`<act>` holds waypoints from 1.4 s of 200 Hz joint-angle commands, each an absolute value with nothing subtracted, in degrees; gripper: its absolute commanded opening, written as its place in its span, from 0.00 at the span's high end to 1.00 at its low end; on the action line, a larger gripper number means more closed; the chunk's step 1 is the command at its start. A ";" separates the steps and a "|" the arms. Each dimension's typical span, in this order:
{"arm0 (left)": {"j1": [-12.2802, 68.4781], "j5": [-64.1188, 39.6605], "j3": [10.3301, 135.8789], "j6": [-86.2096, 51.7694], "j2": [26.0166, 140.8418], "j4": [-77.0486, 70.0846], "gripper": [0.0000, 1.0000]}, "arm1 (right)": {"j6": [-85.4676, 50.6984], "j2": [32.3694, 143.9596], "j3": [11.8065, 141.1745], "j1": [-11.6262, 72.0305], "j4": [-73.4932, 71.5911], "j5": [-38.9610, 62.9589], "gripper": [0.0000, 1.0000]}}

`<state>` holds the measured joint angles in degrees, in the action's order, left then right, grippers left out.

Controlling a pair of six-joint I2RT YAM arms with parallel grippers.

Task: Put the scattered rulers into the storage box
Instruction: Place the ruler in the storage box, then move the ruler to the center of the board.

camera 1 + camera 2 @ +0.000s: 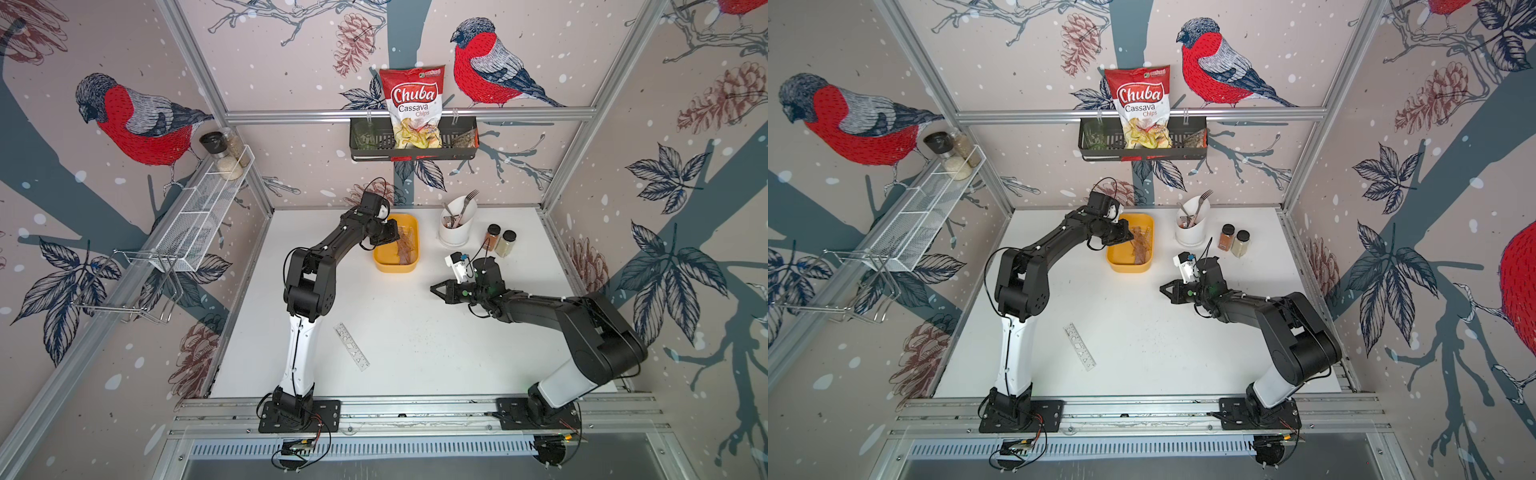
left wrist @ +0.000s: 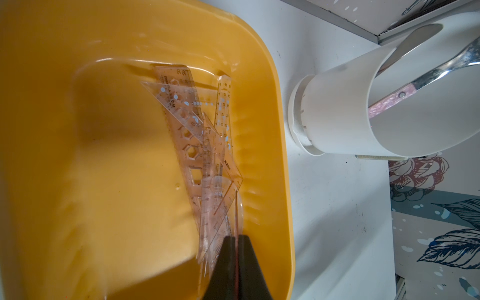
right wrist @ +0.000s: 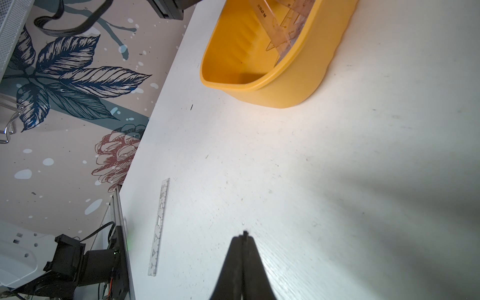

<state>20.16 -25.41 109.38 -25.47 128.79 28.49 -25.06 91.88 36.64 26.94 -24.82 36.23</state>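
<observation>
Left claw (image 2: pixel 237 238) clamps a thin ruler (image 2: pixel 236 215) edge-on over the yellow box (image 2: pixel 283 155); right claw (image 3: pixel 245 233), pressed together, hangs over the bench (image 3: pixel 337 181).

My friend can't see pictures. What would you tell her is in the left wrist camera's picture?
A yellow box holds a pile of see-through rulers along one side of its floor. The left gripper is shut on one more thin ruler, seen edge-on, over that pile. A white cup with cutlery stands beside the box on the table.
</observation>
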 commanded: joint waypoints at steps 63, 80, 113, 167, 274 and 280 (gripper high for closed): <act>20.50 -23.07 112.78 -22.64 128.98 32.51 0.51 | -24.96 92.10 37.22 26.78 -26.50 37.27 0.91; 20.25 -19.67 115.19 -21.51 128.43 34.96 0.43 | -24.87 91.81 37.27 26.79 -26.29 37.28 0.91; 19.56 -11.51 116.34 -20.34 123.85 37.50 0.38 | -24.62 90.64 37.43 26.84 -25.37 36.82 0.89; 20.05 -5.95 96.22 -23.31 106.18 31.95 0.37 | -21.90 87.84 39.56 31.79 -19.86 30.96 0.86; 15.39 3.03 28.24 -49.25 57.85 17.05 0.41 | -12.88 109.84 63.15 71.89 -4.45 -5.49 0.51; 15.46 2.10 26.73 -49.91 56.75 16.40 0.41 | -13.20 110.64 63.84 72.38 -4.29 -5.40 0.50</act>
<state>15.70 1.45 32.14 -43.09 61.06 21.63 -14.92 107.07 60.27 69.78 -8.91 1.80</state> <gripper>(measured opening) 0.592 0.484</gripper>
